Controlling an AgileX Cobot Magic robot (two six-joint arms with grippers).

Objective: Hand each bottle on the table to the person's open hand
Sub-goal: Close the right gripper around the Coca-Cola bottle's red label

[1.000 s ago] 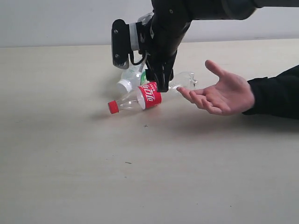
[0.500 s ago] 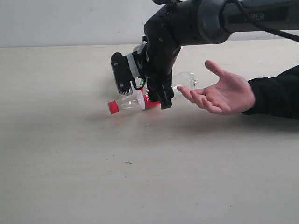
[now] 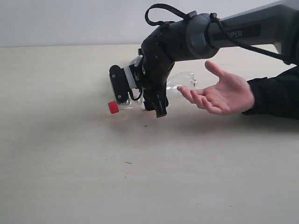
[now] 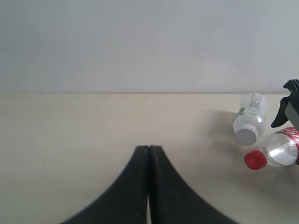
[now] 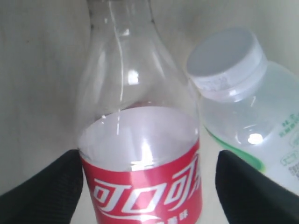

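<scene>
On the beige table [image 3: 70,177] lie a red-capped bottle [image 4: 279,150] and a white-capped bottle [image 4: 250,117].

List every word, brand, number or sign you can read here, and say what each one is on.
"可口可": white script on the red label of the clear bottle; the rest is out of view.
"PER": white letters on the dark robot arm; what comes before them is unclear.
Small characters under the script on the red label: cut off, unreadable.
Print on the green-white label of the white-capped bottle: too blurred to read.
</scene>
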